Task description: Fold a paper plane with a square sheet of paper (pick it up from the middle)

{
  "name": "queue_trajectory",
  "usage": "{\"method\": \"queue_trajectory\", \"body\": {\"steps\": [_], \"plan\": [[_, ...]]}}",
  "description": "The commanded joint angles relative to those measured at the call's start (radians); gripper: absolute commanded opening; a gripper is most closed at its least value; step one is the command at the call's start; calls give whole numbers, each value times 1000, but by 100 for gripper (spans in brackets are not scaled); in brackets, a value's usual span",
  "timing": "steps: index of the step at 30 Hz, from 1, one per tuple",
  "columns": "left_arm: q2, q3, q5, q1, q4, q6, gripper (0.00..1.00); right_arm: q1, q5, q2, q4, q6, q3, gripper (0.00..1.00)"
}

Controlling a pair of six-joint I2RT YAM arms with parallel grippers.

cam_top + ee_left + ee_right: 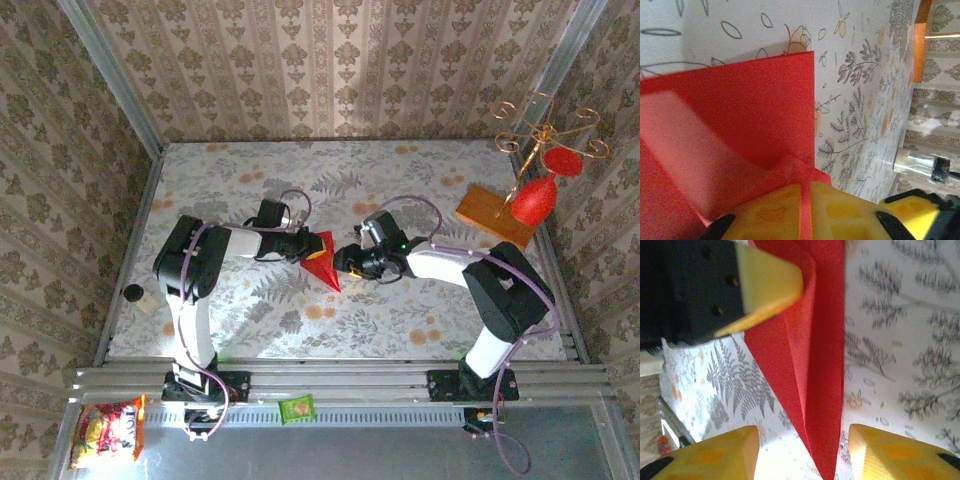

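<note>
Red paper (322,258) right in the middle of the table (400,320), folded down to a long pointed wedge, wide end toward the far wall, sharp tip aimed at the near edge. From the left wrist camera, a broad flat red panel (740,125) with a crisp straight edge, throwing a soft shadow onto the leaf-patterned cloth behind it. Pinched on its left side by the left hand (305,245), closed tight on the sheet, with just a thin red sliver showing between the two yellow fingers (765,215). Over on the other side, right hand (345,262) spread open just beside the paper, gripping nothing. Seen from the right wrist, a creased red spear (810,365) running down between that hand's yellow fingertips (730,450), with patterned cloth visible on both sides of it. In that same view, up in the corner, one black, yellow-tipped finger of the left hand (767,285) against the paper's upper part. Further out, at the far right of the table, an orange-brown wooden board (497,215) with a red goblet ornament (533,200) and a gold wire stand (545,125) above it. At the left edge, a small black-capped object (135,294). Down below the arm bases, a snack packet (108,430) and a little green sachet (296,408).
</note>
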Motion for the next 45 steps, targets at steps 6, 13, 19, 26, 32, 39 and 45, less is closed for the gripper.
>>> {"method": "queue_trajectory", "body": {"steps": [6,13,19,26,32,39,45], "plan": [[-8,12,6,-25,-15,20,13,36,125,121,-210,-74,168,53],[-11,9,4,-25,-16,21,13,37,172,152,-253,-79,193,50],[-12,11,6,-27,-14,20,13,37,151,177,-249,-81,188,46],[-14,15,7,-29,-15,17,13,37,123,208,-232,-73,189,40],[-37,18,12,-32,-14,13,13,40,117,222,-237,-73,184,34],[-64,27,18,-41,-32,19,14,57,128,237,-252,-74,186,32],[-46,42,-4,-47,-91,52,13,59,154,187,-249,-66,183,32]]}}
